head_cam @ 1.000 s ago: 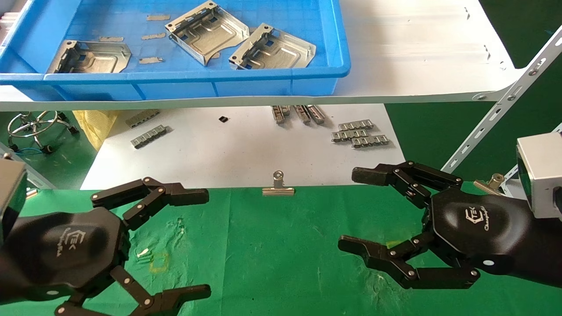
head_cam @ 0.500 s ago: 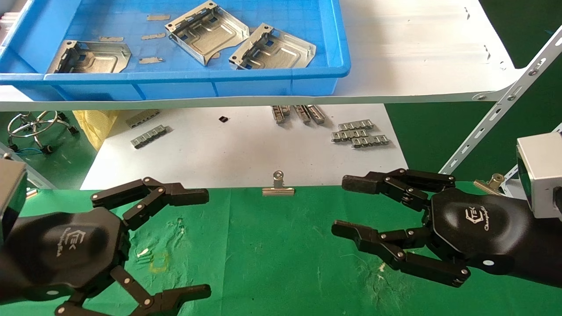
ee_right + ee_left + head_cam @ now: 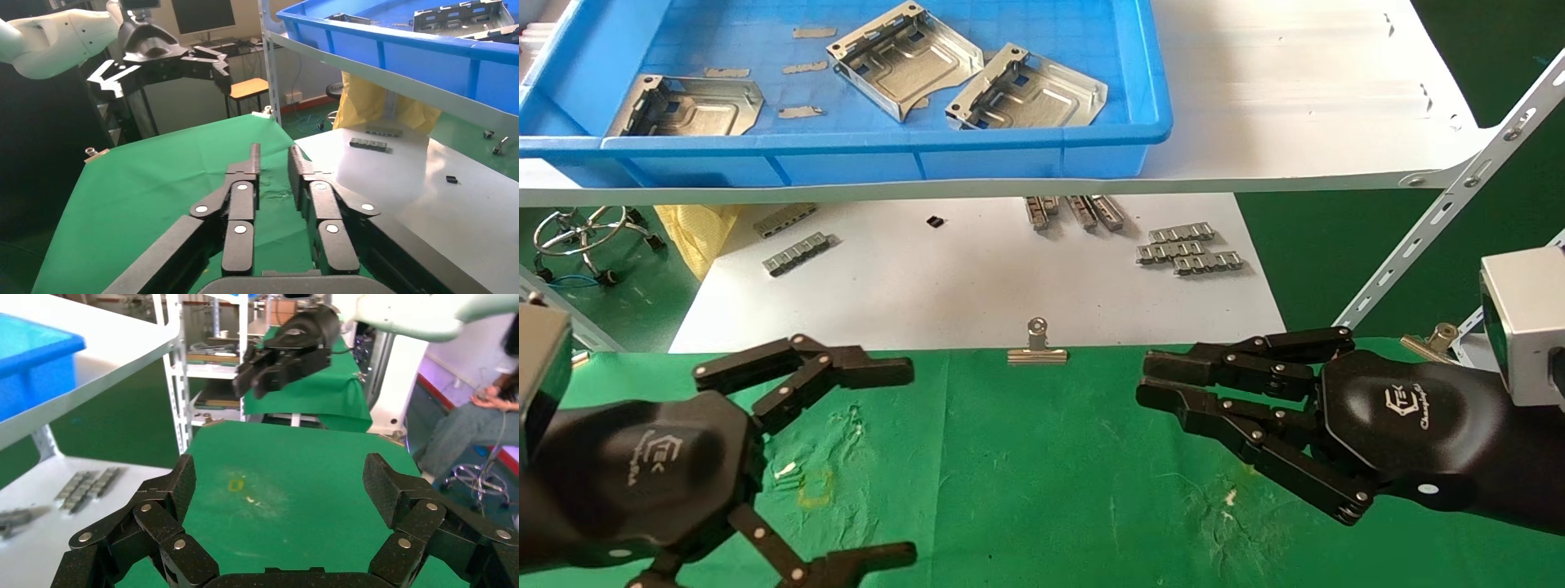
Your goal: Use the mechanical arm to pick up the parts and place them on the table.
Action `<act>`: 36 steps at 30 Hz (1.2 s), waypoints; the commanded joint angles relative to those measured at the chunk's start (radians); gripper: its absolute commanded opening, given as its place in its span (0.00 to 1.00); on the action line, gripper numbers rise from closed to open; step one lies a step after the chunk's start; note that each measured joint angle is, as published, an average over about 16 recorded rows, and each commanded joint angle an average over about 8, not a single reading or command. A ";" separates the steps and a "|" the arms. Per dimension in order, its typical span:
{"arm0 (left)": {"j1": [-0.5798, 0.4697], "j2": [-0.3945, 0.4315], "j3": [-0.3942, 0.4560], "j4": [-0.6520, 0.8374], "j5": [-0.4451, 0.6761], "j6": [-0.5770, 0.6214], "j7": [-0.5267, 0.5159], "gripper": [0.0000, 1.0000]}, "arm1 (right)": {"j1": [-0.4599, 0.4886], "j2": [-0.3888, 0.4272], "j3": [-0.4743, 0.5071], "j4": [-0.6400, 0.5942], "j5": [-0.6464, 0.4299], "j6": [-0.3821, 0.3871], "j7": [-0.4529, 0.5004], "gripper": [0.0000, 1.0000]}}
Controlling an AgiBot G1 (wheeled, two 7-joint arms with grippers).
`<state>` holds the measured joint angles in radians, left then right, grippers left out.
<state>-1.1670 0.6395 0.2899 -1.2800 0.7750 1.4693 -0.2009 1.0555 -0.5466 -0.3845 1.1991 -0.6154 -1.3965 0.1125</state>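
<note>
Three silver stamped plates lie in the blue tray (image 3: 846,147) on the upper shelf: one at the left (image 3: 686,106), one in the middle (image 3: 903,57), one at the right (image 3: 1026,90). My left gripper (image 3: 903,461) hovers open and empty over the left of the green-clothed table (image 3: 1042,457); its wrist view (image 3: 281,478) shows only bare cloth between the fingers. My right gripper (image 3: 1152,380) hovers over the table's right side, fingers drawn together with a narrow gap and nothing between them (image 3: 272,156). Both hands are in front of the tray, at about its height.
The white shelf board (image 3: 1295,106) carries the tray and overhangs a lower white board with several small grey ridged strips (image 3: 1189,249). A metal binder clip (image 3: 1036,347) stands at the cloth's far edge. A slotted shelf bracket (image 3: 1442,212) slants at the right.
My right gripper's fingers have closed from wide open to nearly together, and the hand has stayed in place. My left gripper has barely moved and stays open.
</note>
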 commanded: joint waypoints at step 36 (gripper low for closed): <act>-0.959 0.613 0.357 1.187 0.764 -0.520 -0.036 0.00 | 0.000 0.000 0.000 0.000 0.000 0.000 0.000 0.00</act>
<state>-2.1236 1.2522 0.6450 -0.0980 1.5366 0.9448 -0.2370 1.0555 -0.5466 -0.3845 1.1991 -0.6154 -1.3965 0.1125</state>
